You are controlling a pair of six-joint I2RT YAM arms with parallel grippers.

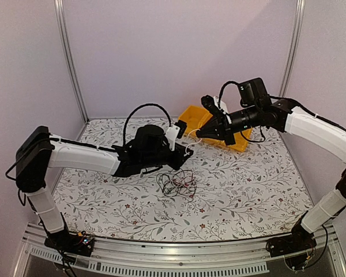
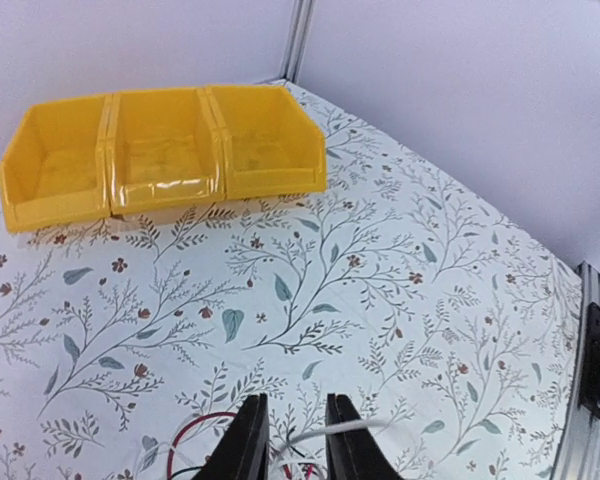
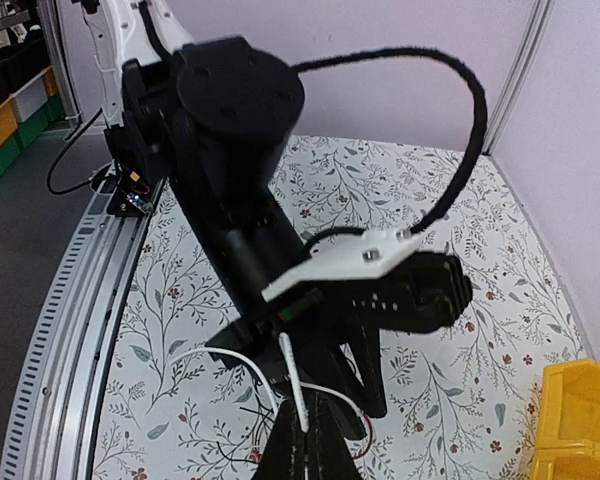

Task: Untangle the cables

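**Entry: one white strand being drawn out of the tangle (judged)**

1. Left gripper. The fingers stand slightly parted. The white cable crosses the gap and lies over the right finger, with no pinch visible. The gripper is held well above the tabletop, just beyond the tangle.
2. Cables. A small loose knot of black, red and white wire lies mid-tabletop, on the near side of both grippers. One white strand leads up out of it toward the fingers.
3. Right gripper. The fingers are closed on the white cable, which rises from their tip. The gripper is raised, just right of the left gripper.

**Handling notes**
- Keep the right pinch firm and pull slowly up and to the right, along the strand's own line.
- Use the left fingers as a loose guide, or close them lower down to hold the knot back.
- Stop if the whole knot lifts, since a hard tug would likely tighten the loops.

**Materials**
- Fingers: black, rigid and tapering.
- Cables: thin, round and smooth-jacketed. They look limp, though they hold springy loops.
- Tabletop: a flat, matt, pale covering printed with leafy sprigs and small red flowers.
- Yellow bins: three glossy hard-plastic open-front trays, side by side at the far edge, right of centre. No contents are visible.
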